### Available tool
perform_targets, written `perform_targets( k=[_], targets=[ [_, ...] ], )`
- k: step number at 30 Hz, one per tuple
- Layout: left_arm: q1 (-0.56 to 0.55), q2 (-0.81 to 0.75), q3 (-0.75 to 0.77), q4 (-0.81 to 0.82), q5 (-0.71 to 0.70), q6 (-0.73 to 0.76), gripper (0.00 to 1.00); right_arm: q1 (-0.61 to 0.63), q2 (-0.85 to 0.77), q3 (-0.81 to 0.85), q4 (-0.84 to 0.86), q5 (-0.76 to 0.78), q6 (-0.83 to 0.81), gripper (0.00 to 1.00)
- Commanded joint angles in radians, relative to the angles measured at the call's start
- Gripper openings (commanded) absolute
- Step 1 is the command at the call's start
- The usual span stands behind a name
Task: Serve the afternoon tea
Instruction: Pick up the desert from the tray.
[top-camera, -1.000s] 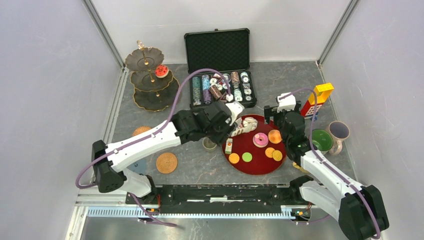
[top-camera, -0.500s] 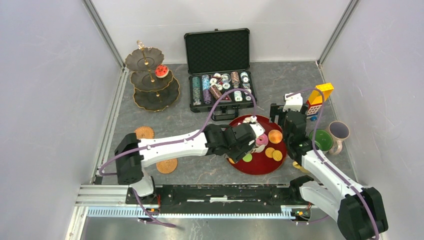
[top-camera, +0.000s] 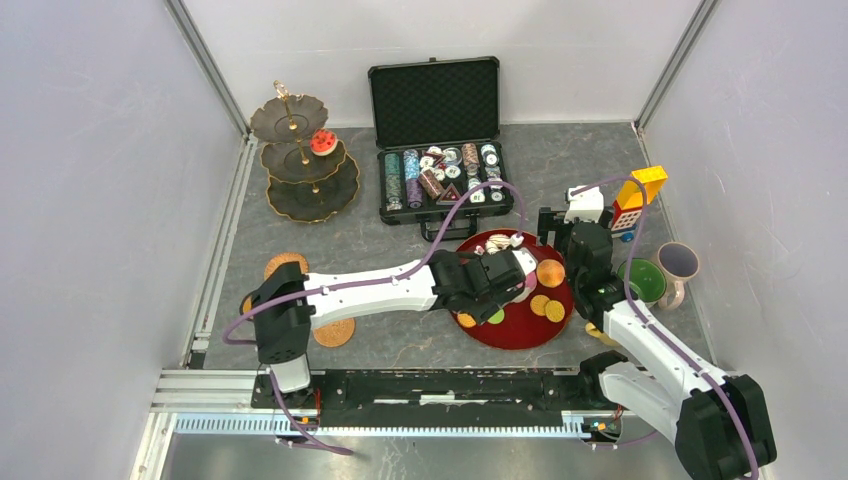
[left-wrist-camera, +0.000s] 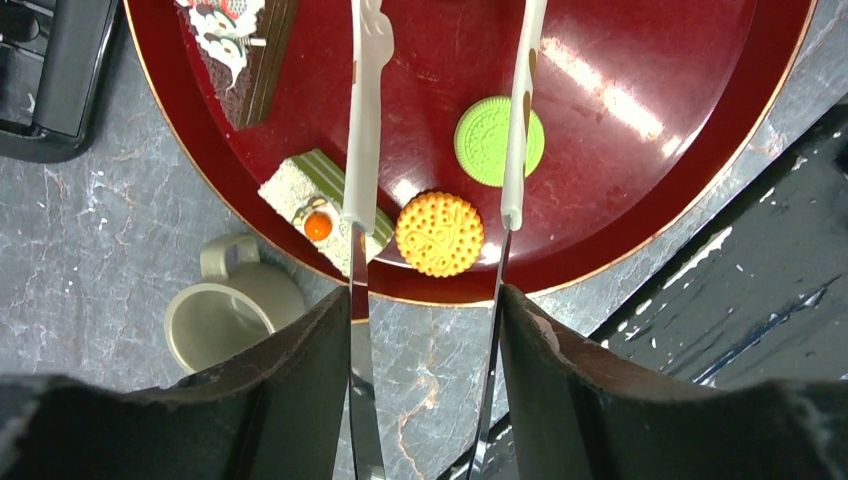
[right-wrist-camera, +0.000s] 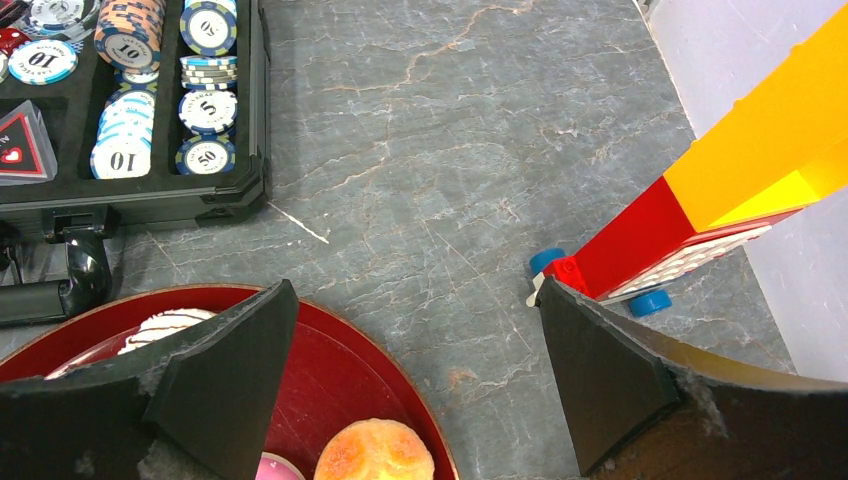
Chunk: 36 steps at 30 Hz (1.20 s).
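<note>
Thin metal tongs (left-wrist-camera: 362, 120) with white tips pass between my left gripper's (left-wrist-camera: 425, 300) fingers, which are pressed on their arms. The tips are over the pink donut near the middle of the red plate (left-wrist-camera: 620, 60). A green round (left-wrist-camera: 499, 141) lies under the right arm, and a green-striped cake slice (left-wrist-camera: 318, 210) sits under the left one. My right gripper (right-wrist-camera: 412, 295) hangs open and empty over the plate's far right edge, above an orange bun (right-wrist-camera: 374, 452). The dark three-tier stand (top-camera: 303, 160) is at the far left with a red sweet (top-camera: 322, 141) on it.
A beige mug (left-wrist-camera: 228, 315) stands just off the plate's left rim. A green mug (top-camera: 643, 281) and a pale pink mug (top-camera: 679, 261) stand right of the plate. The open poker chip case (top-camera: 440, 150) is behind, the red-yellow block tower (top-camera: 633, 200) at the right. Cork coasters (top-camera: 333, 330) lie near left.
My left arm has swung from beside the chip case down over the plate's near left part, with the tongs spreading slightly. The right gripper has shifted a little to the right.
</note>
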Motion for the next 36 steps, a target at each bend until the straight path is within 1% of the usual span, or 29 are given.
perform_targets(
  k=[1,11,16,28,32,36],
  targets=[
    [-0.007,0.028,0.063,0.041,-0.029,0.057,0.61,-0.005,-0.006,0.03,0.035,-0.001,-0.005,0.98],
    [-0.007,0.118,0.147,0.034,-0.069,0.107,0.61,-0.005,-0.007,0.027,0.038,-0.003,-0.008,0.98],
    [-0.007,0.125,0.153,0.027,-0.079,0.113,0.59,-0.005,-0.007,0.027,0.039,-0.003,-0.008,0.98],
    [-0.016,0.061,0.155,-0.003,-0.089,0.084,0.39,-0.006,-0.004,0.027,0.043,-0.006,-0.008,0.98],
    [-0.031,0.026,0.165,-0.041,-0.095,0.078,0.36,-0.007,-0.004,0.028,0.041,-0.01,-0.007,0.98],
    [-0.042,-0.033,0.164,-0.08,-0.116,0.078,0.35,-0.006,-0.001,0.027,0.042,-0.01,-0.005,0.98]
  ],
)
